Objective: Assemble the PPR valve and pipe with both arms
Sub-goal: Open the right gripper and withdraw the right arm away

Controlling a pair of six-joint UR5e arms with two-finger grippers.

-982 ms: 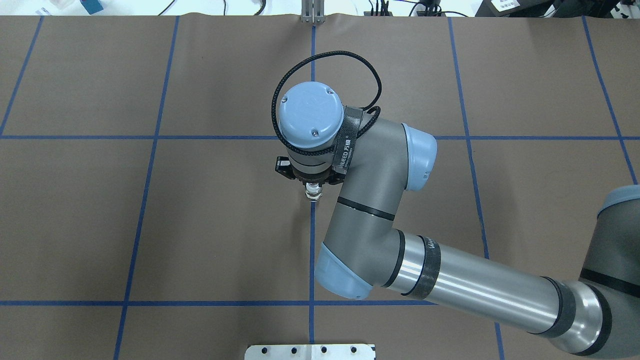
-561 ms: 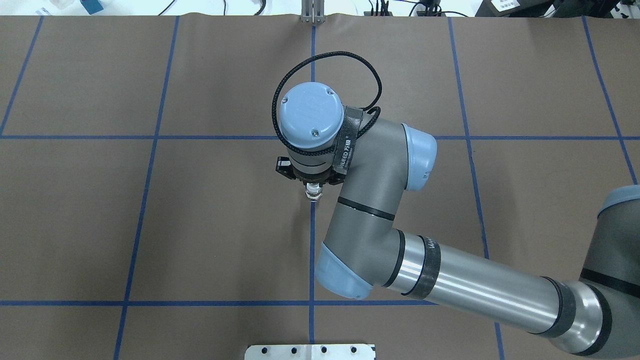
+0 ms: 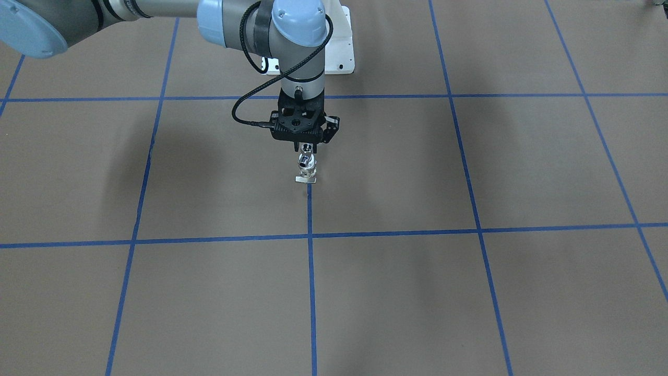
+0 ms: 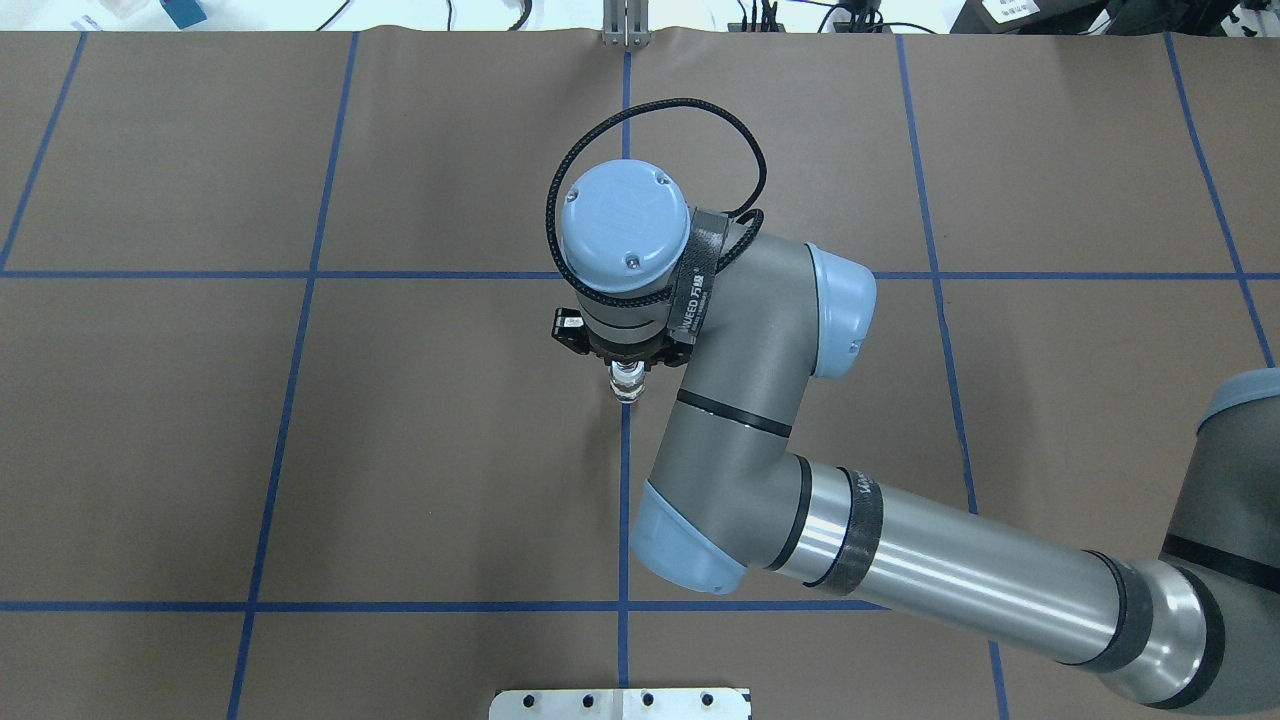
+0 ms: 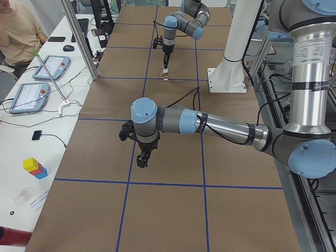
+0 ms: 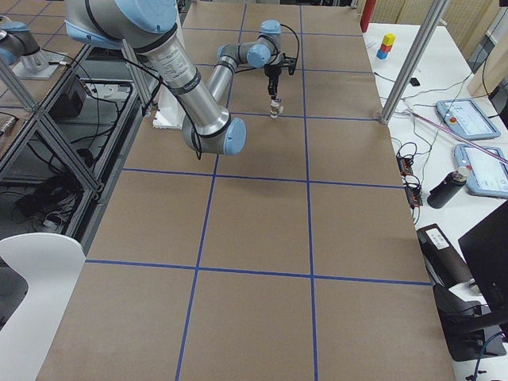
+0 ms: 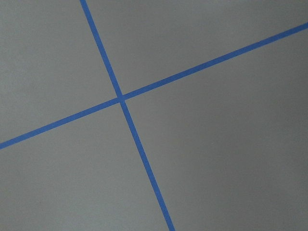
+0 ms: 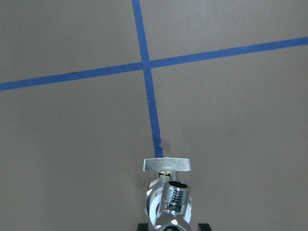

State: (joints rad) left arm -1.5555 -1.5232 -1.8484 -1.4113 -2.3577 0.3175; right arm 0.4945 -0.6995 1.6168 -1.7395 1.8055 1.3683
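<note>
- Tiny shiny metal PPR valve (image 8: 168, 192) stands upright on its flat tab, on the blue tape line (image 3: 310, 209) of the brown table (image 3: 469, 172).
- Black right gripper (image 3: 306, 149) straddles its top, fingers seemingly let go. Left gripper (image 5: 143, 159): can't tell.
- Probably light, stiff, slick and tippy, so pinch the threaded neck.

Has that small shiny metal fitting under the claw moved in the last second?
No. The small shiny metal fitting stays at the blue tape line's end.

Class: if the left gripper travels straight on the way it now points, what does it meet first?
The left gripper points down, so it would probably meet the brown table first, near a blue tape crossing; nothing shows in between.
</note>
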